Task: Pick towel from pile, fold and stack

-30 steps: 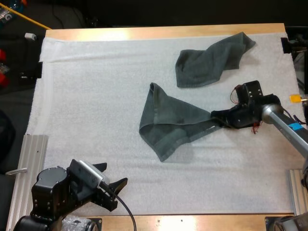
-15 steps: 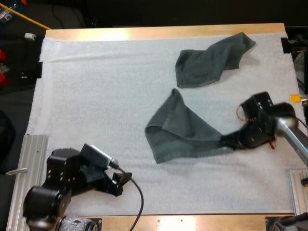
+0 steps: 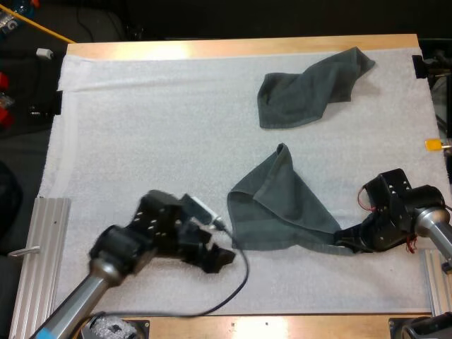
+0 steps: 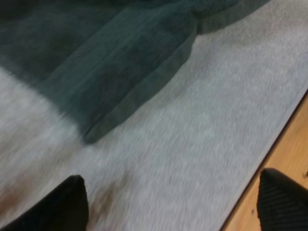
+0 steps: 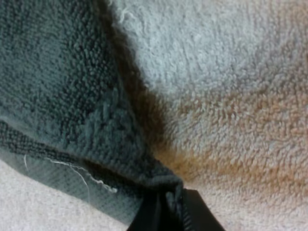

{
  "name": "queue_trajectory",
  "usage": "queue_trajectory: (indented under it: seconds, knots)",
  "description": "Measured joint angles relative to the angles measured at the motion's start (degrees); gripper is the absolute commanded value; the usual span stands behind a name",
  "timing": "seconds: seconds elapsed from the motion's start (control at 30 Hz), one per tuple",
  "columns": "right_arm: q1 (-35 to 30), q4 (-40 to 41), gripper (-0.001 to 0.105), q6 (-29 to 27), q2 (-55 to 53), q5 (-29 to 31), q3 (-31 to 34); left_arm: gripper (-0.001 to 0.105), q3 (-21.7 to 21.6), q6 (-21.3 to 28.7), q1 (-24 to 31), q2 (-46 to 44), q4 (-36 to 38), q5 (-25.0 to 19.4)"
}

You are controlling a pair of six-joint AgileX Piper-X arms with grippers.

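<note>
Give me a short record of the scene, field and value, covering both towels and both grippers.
near towel: dark grey-green, partly folded over, on the mat
far towel: crumpled, near the mat's far edge, untouched
right gripper: shut on the near towel's corner
left gripper: open, over the mat beside the near towel

Even overhead light is brightening the white mat (image 3: 141,127), and a pale glare is shining on the wooden table (image 3: 176,49) along its far edge. The near towel (image 3: 282,212) is casting a soft shadow along its near side. In the right wrist view a warm brownish shadow is pooling on the mat beside its fold.
</note>
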Motion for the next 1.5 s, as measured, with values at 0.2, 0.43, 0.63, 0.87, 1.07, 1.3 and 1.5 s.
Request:
queue_trajectory:
  seconds: [0.2,0.43,0.63,0.87,1.07,1.3,1.5]
  knots:
    - [0.00,-0.63,0.000,1.23,0.00,0.00,0.00,0.069,0.00,-5.01,-4.22,10.81,-7.91,0.00]
    - [0.00,-0.67,0.000,1.59,0.00,0.00,0.00,0.069,0.00,-8.53,-4.72,22.56,-13.43,-1.42]
    - [0.00,-0.74,0.000,1.61,0.00,0.00,0.00,0.069,-1.00,-9.16,-4.72,27.70,-15.89,-1.33]
    - [0.00,-0.81,0.000,1.61,0.00,0.00,0.00,0.057,-2.42,-9.64,-4.72,29.08,-16.37,-0.92]
    - [0.00,-0.81,0.000,1.61,0.00,0.00,0.00,0.019,-2.40,-9.64,-4.72,29.43,-14.24,-1.40]
    - [0.09,0.00,0.000,1.09,0.00,-3.14,0.00,0.000,-3.15,-8.21,-4.72,29.06,-11.09,-3.55]
    - [0.09,0.48,0.000,0.11,-1.71,-12.18,0.00,0.000,-7.57,-3.46,-4.72,20.53,-5.43,-4.75]
